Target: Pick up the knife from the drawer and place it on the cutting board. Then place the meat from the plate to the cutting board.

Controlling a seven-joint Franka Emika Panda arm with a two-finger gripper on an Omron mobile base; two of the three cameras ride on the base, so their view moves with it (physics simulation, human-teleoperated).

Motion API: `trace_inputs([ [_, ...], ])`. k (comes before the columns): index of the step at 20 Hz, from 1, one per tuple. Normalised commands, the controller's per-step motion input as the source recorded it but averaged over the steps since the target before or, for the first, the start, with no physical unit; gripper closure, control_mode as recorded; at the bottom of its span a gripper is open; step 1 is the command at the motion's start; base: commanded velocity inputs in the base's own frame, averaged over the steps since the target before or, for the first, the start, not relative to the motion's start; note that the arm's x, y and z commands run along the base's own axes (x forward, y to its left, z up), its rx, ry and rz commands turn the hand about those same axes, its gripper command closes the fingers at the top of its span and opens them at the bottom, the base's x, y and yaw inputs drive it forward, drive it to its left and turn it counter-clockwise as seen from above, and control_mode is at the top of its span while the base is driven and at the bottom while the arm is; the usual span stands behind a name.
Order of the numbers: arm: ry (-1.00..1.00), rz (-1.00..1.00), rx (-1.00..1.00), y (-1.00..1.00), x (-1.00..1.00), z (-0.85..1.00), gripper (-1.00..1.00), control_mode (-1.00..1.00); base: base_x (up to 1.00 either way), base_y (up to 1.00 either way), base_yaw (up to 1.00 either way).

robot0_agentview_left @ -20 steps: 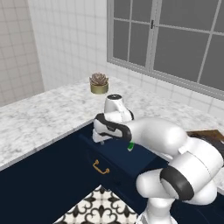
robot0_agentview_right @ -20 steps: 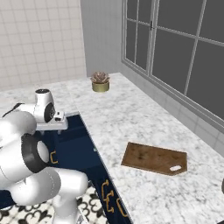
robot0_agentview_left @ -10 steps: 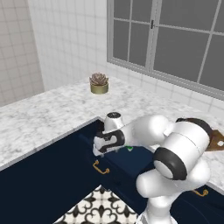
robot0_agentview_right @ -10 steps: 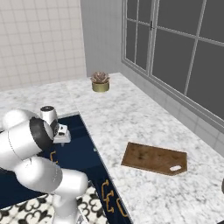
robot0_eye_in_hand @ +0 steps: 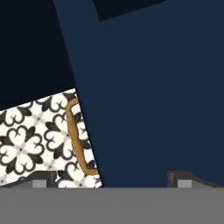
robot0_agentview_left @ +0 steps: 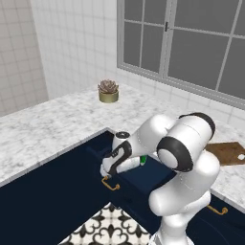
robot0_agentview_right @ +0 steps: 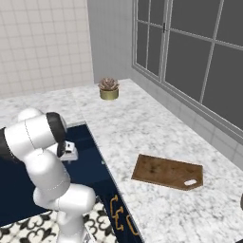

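hand [robot0_eye_in_hand: 112,183] spread wide, holding nothing, over the front edge of the one open drawer [robot0_eye_in_hand: 148,96], brass handle [robot0_eye_in_hand: 76,140] just beside its left fingertip [robot0_eye_in_hand: 41,178]. one knife [robot0_agentview_left: 142,161], green handle peeking out by the wrist, in the drawer. one cutting board [robot0_agentview_right: 167,171] bare on the desk [robot0_agentview_right: 142,128] near its front edge. one potted plant [robot0_agentview_right: 108,88] at the desk's far corner.

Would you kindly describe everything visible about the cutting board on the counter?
The cutting board is a flat, dark-brown rectangle that looks like wood, with angled, cut-off corners and a small hole at one end. It lies flat on the white marble counter near the window, turned at an angle to the counter edge. Nothing rests on it and nothing touches it.
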Motion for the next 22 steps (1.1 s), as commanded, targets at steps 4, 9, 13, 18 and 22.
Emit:
trace_inputs([
  [4, 0.01, 0.0, 0.0, 0.09, 0.07, -0.19, -1.0, -1.0, 0.0, 0.0, 0.0],
  [9, 0.01, 0.0, 0.0, 0.47, -0.04, -0.13, -1.0, -1.0, 0.0, 0.0, 0.0],
  [13, 0.01, 0.0, 0.0, 0.87, -0.21, -0.09, -1.0, -1.0, 0.0, 0.0, 0.0],
  [18, 0.0, 0.0, 0.0, 1.0, -0.32, 0.0, -1.0, -1.0, 0.0, 0.0, 0.0],
  [22, -0.01, -0.03, 0.0, 1.0, -0.34, 0.02, -1.0, -1.0, 0.0, 0.0, 0.0],
])
